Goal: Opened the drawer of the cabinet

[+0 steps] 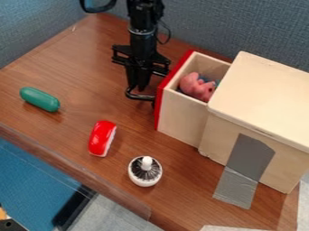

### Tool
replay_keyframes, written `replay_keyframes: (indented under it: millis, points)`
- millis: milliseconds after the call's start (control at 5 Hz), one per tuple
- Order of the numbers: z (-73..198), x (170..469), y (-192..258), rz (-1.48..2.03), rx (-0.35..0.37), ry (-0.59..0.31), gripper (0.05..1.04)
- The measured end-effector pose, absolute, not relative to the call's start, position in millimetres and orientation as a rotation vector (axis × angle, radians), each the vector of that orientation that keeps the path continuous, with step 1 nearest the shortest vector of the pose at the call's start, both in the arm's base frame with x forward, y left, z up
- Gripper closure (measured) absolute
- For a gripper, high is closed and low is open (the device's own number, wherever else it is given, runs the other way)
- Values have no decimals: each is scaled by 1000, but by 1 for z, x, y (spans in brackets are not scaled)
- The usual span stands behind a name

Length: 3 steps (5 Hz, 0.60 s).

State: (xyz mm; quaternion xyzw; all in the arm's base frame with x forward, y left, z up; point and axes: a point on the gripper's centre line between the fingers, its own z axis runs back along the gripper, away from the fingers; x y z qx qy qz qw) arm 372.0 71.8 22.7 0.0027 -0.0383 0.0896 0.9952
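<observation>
Pale wooden drawer with red front point(184, 113), open from the pale wooden cabinet point(259, 99) on the brown wooden desk point(72, 58), my black end effector point(138, 85) by the drawer's curved black handle point(141, 97), apart or together I can't tell.

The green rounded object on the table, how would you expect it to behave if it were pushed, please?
The green object would probably roll if pushed on its long side, given its rounded, elongated shape. Its smooth, shiny surface may be slippery, and its even outline suggests it is stiff.

The pale wooden drawer point(184, 119), red-fronted and upright, stood open, jutting from the boxy, pale wooden cabinet point(262, 101).
</observation>
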Motion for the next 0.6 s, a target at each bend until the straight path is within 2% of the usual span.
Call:
replay_keyframes:
  millis: [400,600]
  points:
    - [23,366,93,207,19,-69,946]
    - [24,366,93,207,19,-69,902]
